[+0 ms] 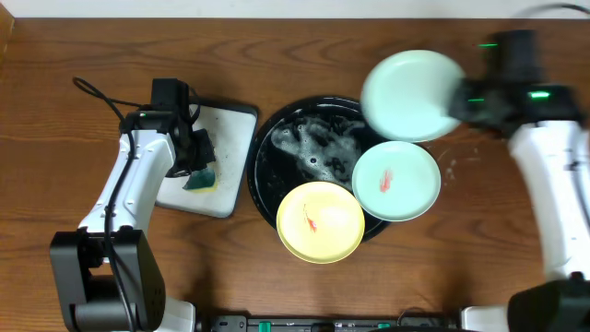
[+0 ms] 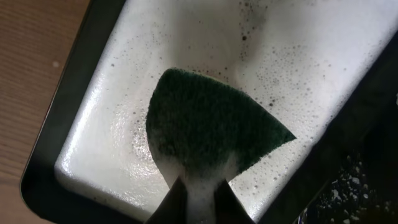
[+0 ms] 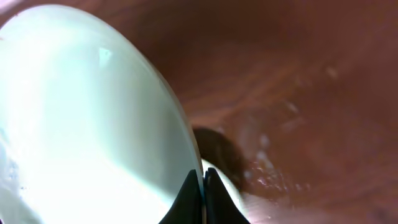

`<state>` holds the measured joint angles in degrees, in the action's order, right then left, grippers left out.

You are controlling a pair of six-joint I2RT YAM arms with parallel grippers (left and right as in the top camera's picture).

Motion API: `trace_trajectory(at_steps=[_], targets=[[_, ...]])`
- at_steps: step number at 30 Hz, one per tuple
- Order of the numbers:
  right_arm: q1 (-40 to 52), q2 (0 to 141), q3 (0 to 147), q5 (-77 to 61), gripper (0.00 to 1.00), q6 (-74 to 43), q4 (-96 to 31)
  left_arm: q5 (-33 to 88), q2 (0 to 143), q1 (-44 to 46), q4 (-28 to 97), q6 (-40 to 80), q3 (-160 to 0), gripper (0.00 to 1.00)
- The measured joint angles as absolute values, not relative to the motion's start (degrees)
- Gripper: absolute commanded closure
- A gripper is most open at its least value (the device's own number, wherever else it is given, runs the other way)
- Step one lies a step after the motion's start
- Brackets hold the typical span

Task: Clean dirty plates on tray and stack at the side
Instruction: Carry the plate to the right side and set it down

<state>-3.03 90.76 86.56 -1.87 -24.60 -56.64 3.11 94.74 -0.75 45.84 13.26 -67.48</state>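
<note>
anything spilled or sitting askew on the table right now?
Yes. Soapy droplets lie on the wooden table right of the black tray. The yellow plate and the smeared mint plate both overhang its rim, not flat inside.

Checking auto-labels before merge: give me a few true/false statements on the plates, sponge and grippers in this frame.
1. The right gripper is clamped on the rim of a mint-green plate. True.
2. That held plate has a red smear. False: its visible face looks clean. The smears are on the yellow plate and the second mint plate.
3. The left gripper holds a green sponge over the white tray. True.
4. The black tray is dry. False: suds cover part of it.
</note>
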Motion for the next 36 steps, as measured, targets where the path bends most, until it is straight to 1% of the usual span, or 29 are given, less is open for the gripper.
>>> trace_trajectory(at_steps=[4,9,14,19,20,21,22,23,25,29,33,36], targets=[[-17.4,93.0,86.5,-8.4,0.99,-24.9,-60.4,3.1,94.7,-0.8,45.9,13.3,-67.5,0.92],[-28.9,98.2,83.4,-10.9,0.99,-23.9,-59.9,3.1,94.7,-0.8,45.9,13.3,-67.5,0.92],[-34.5,104.4,77.5,-9.5,0.99,-23.5,-57.0,3.1,94.7,-0.8,45.8,13.3,-67.5,0.92],[-37.1,108.4,73.3,-6.9,0.98,-23.4,-55.9,3.1,94.7,-0.8,45.8,13.3,-67.5,0.92],[-37.3,108.5,73.0,-6.7,0.87,-23.4,-55.7,3.1,94.7,-0.8,45.8,13.3,-67.5,0.92],[-37.7,108.5,73.0,-6.7,0.68,-23.4,-55.5,3.1,94.7,-0.8,45.8,13.3,-67.5,0.92],[-37.9,108.5,73.0,-6.8,0.60,-23.4,-55.2,3.1,94.7,-0.8,45.8,13.3,-67.5,0.92],[-38.1,108.5,73.0,-7.0,0.54,-23.3,-54.9,3.1,94.7,-0.8,45.6,13.3,-67.5,0.92],[-38.1,108.3,73.0,-7.3,0.49,-23.3,-54.8,3.1,94.7,-0.8,45.5,13.3,-67.5,0.92],[-37.6,105.8,73.0,-8.3,0.46,-22.6,-54.8,3.1,94.7,-0.8,45.3,13.3,-67.5,0.92],[-36.1,99.6,73.0,-10.2,0.48,-21.2,-55.5,3.1,94.7,-0.8,45.3,13.3,-67.5,0.92],[-32.0,94.8,73.0,-12.9,0.48,-19.0,-56.6,3.1,94.7,-0.8,45.1,13.3,-67.5,0.92]])
